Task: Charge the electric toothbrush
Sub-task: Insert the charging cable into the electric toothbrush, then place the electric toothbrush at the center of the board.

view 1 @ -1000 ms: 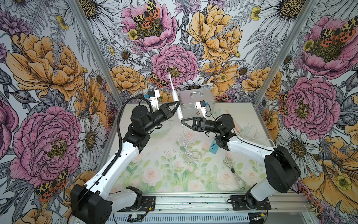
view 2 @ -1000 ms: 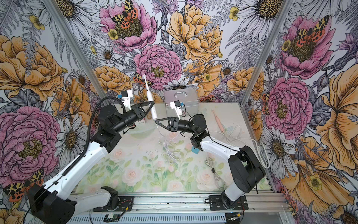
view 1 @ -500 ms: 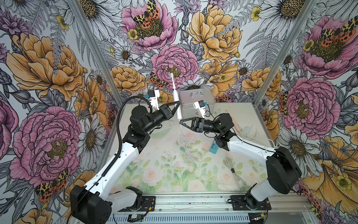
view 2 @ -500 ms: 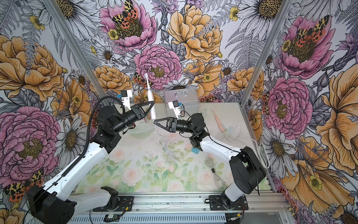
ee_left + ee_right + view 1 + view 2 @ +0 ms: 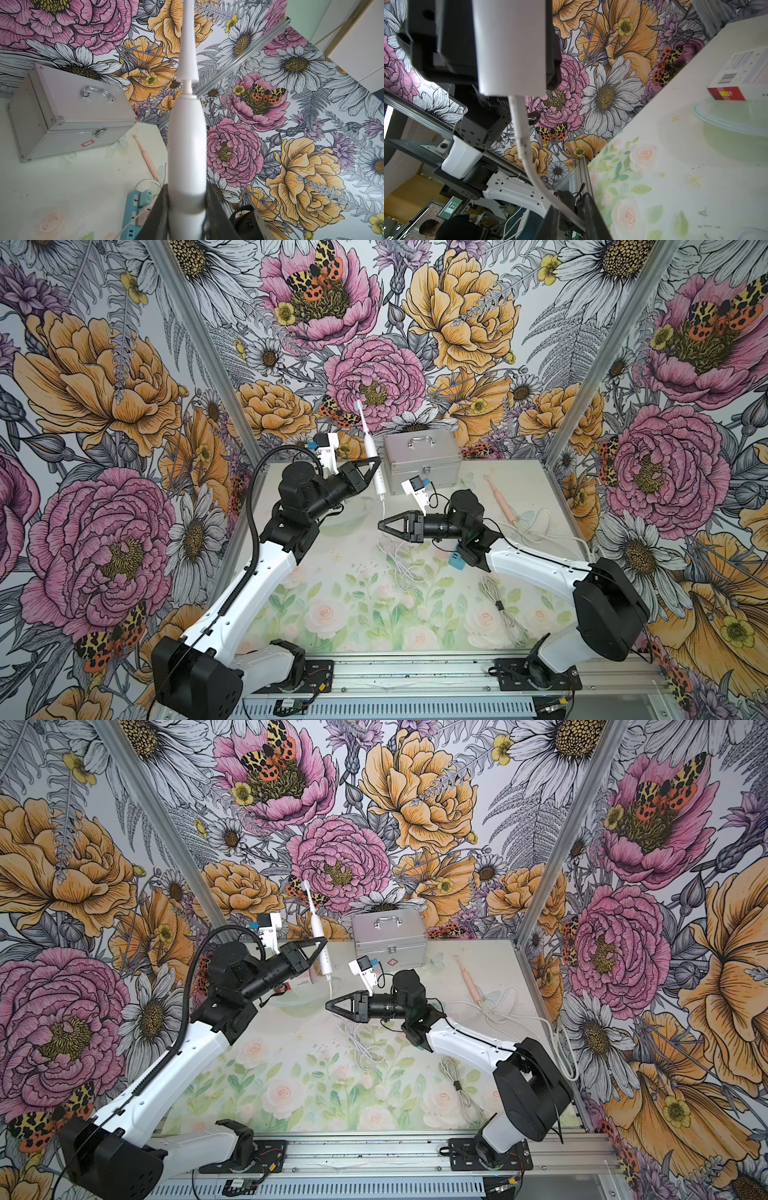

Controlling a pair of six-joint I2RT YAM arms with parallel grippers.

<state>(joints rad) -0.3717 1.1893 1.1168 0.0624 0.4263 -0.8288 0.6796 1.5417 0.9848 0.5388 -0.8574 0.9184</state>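
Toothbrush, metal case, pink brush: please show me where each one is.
Toothbrush (image 5: 370,449): in a top view, on the upper handle.
Metal case (image 5: 79,112): in the left wrist view, on the lid.
Pink brush (image 5: 503,502): in a top view, on the handle.

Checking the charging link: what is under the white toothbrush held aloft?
A white cable plugs into the toothbrush base and hangs past the right gripper to the table. Its far end is lost under the right arm.

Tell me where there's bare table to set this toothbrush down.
The front mat is bare between the left arm and the tied cable bundle. Crowded: looped charging cable mid-table, then power strip, pink toothbrush and silver case farther back.
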